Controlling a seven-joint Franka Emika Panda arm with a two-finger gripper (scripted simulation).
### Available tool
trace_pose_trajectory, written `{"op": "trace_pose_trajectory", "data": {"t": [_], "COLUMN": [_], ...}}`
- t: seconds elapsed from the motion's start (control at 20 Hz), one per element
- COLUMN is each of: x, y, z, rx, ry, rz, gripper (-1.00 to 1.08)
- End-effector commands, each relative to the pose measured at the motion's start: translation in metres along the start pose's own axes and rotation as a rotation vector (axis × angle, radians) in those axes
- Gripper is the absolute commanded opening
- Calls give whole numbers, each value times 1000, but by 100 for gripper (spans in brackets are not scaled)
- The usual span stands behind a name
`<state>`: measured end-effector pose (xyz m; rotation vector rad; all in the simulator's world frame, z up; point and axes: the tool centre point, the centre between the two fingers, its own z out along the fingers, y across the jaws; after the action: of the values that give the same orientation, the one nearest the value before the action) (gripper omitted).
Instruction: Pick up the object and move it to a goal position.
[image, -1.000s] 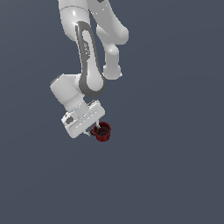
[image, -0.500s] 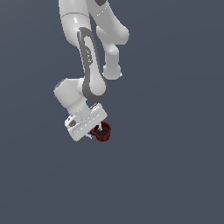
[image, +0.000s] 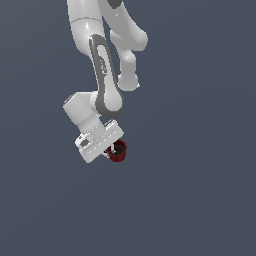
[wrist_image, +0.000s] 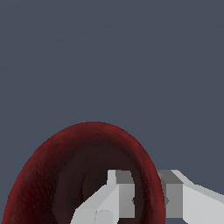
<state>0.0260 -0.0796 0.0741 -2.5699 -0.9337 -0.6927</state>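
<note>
In the exterior view, the white Panda arm (image: 102, 75) reaches down from the top of the frame, and its end effector (image: 111, 151) sits tilted at the lower end, against a plain grey-blue background. The small dark red mug (image: 118, 151) stands at the end effector's tip, on the exterior view's right of the white hand body, with its dark interior turned partly toward the camera.

The wrist view fills much of its frame with the mug (wrist_image: 52, 175), seen into its open mouth. One finger (wrist_image: 114, 192) lies inside the cup against the inner wall, and the other finger (wrist_image: 175, 194) sits outside it. The red rim passes between them, so the end effector (wrist_image: 146, 197) is pinching the mug's wall. The mug's handle cannot be made out in either view.
</note>
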Motion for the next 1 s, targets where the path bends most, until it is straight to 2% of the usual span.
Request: {"op": "trace_pose_trajectory", "data": {"t": [0.0,0.5,0.95], "x": [0,3,22], "y": [0,5,33], "z": [0,-8,-48], "rx": [1,0,-1], "ry": [0,-1,-3], "rz": [0,0,0], "gripper": [-100,-100,-100]}}
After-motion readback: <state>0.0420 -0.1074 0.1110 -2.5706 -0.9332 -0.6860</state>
